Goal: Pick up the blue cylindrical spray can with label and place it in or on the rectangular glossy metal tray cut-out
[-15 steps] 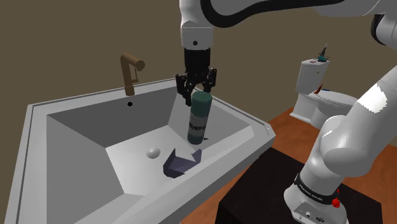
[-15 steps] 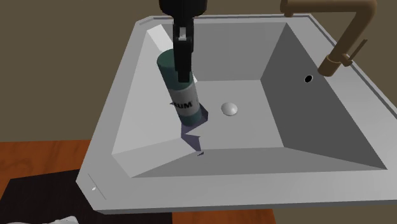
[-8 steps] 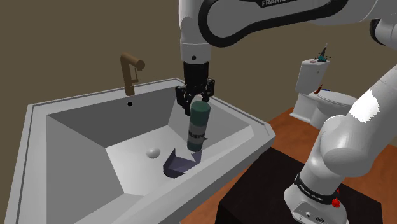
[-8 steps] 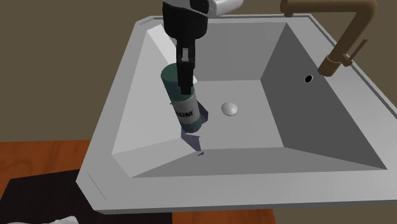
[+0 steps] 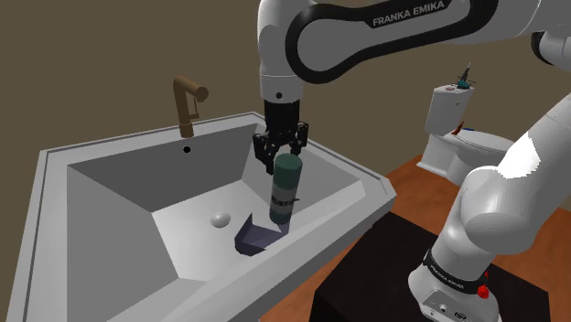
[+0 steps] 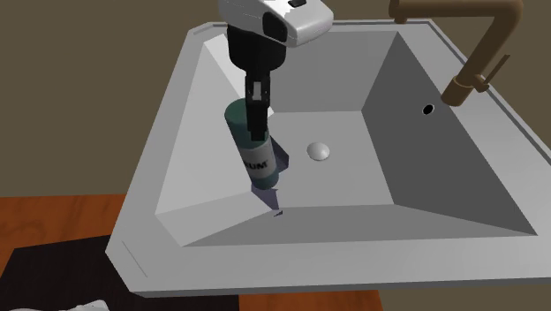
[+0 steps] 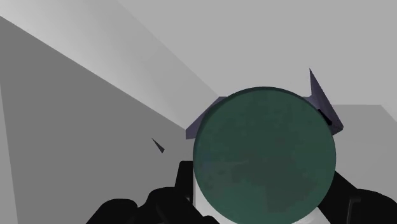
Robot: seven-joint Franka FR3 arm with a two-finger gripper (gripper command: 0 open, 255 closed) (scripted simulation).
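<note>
Shoulder view: gripper (image 5: 283, 155), jaws closed on the top of the teal spray can (image 5: 285, 190), just beside the drain (image 5: 219, 219), over the dark tray (image 5: 249, 240).

Second exterior view: can hangs tilted near the drain. Judged rigid, smooth and light; it may slip.

Wrist view: jaws flank the can's rim. A lower hold looks steadier.

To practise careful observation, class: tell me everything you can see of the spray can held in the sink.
The spray can is a dark teal cylinder with a pale label band bearing dark letters. It leans slightly, top end clasped between the black fingers, lower end down by the dark bluish tray on the floor of the grey sink; whether it touches the tray is unclear.
</note>
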